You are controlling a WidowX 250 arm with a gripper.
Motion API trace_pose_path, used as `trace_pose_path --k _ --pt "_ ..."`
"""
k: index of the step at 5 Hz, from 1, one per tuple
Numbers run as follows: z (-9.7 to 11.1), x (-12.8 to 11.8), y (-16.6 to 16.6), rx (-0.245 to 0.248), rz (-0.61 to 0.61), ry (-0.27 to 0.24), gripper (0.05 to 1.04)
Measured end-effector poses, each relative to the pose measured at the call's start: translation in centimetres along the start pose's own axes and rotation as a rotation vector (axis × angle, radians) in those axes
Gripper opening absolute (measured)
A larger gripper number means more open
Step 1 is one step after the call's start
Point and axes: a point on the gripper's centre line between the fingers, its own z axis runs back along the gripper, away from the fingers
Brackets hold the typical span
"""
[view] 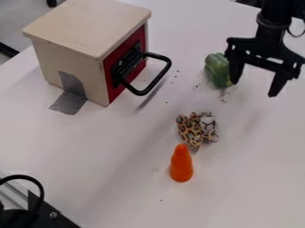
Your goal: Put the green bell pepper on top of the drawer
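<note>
green bell pepper [218, 70] on tabletop [107, 164], near shut wooden drawer [88, 26], red-fronted, black-handled

Your gripper [254, 89] hangs with fingers spread by the green bell pepper [218, 68]; you have the wooden drawer box [89, 24] upper left, leopard-print toy [191, 129] and orange carrot [181, 164] lower down.

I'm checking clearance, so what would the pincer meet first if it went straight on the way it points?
Probably the white table, as the pincer points down beside the green pepper. One finger might brush the pepper first; depth is unclear here.
</note>
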Motion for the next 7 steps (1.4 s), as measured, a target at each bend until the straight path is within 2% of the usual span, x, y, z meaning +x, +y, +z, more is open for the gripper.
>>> trace_pose_path --k 1,2,4,5,6,7 --pt "2.0 0.7 1.2 0.01 0.088 -0.049 1.0" --pt "3.2 2.6 2.9 0.021 0.215 -0.112 1.0" --pt "0.8 4.8 5.8 0.032 0.375 -0.077 1.0" --pt "-1.6 5.3 7.0 0.049 0.433 -0.031 1.0" --pt "-3.3 5.7 7.2 0.061 0.482 0.002 1.0" --pt "-5.2 5.7 7.0 0.051 0.536 0.059 1.0"
